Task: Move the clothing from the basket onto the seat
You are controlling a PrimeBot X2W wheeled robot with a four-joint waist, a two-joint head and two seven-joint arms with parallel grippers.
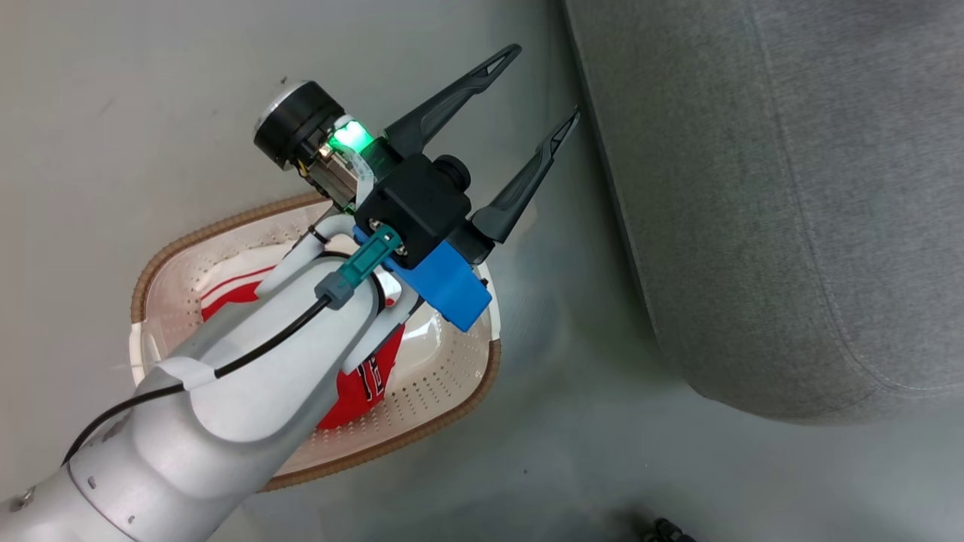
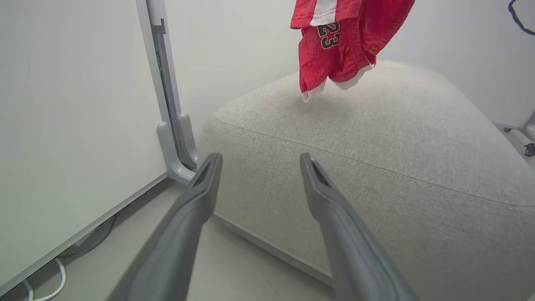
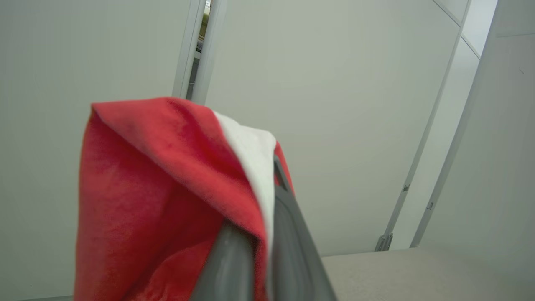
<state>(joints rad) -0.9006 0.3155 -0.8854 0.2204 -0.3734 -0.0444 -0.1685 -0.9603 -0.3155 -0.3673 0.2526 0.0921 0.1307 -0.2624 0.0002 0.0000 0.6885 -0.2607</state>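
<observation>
One pair of red-and-white fabric shorts (image 2: 334,50) pinched in right hand (image 3: 267,200) over light-grey upholstered seat cushion (image 2: 376,146): lower, then release; left hand (image 1: 544,83) spread.

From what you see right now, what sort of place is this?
Probably an indoor test room furnished like a living space. A large grey upholstered seat stands on a smooth pale floor, a laundry basket with red clothing sits near it, and plain white wall panels stand beside the seat.
</observation>
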